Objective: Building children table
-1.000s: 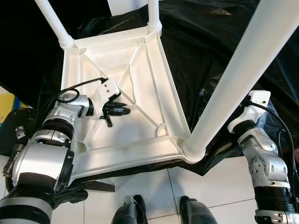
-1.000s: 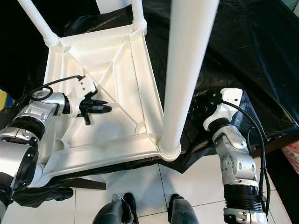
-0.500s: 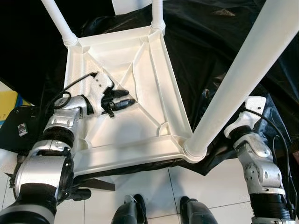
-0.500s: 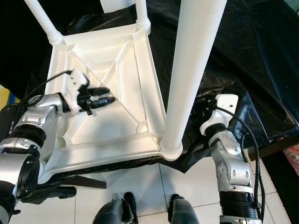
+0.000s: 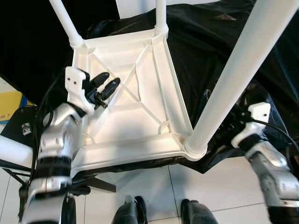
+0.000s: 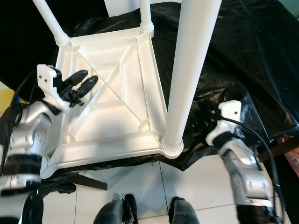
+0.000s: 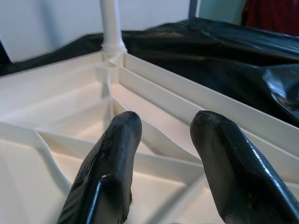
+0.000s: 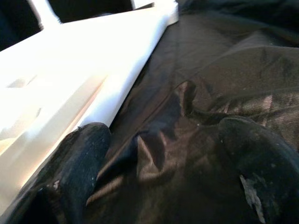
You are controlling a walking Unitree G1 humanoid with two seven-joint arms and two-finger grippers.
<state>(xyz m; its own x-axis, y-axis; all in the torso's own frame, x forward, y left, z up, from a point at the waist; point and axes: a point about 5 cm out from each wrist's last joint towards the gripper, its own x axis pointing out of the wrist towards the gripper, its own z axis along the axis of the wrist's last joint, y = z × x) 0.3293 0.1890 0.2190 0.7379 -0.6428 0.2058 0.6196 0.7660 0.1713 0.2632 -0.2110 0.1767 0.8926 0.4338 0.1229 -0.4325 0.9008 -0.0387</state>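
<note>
The white table [image 5: 135, 112] lies upside down on a black sheet [image 5: 219, 51], legs up. The left gripper [image 5: 105, 83] hovers above its ribbed underside, fingers apart, empty. The right gripper [image 8: 159, 158], fingers spread, sits over the sheet beside the table's edge, half hidden behind the near leg [image 5: 233, 79]. Since a second ago the left gripper has lifted toward the far corner

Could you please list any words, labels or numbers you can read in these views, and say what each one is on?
No text can be read for certain.
Yellow object at the robot's left: two small dark characters, the first perhaps an M, too small to read for certain.
White sticker on the black item beside it: print too small and blurred to read.
White table, its legs and the black sheet: no text visible.
</note>
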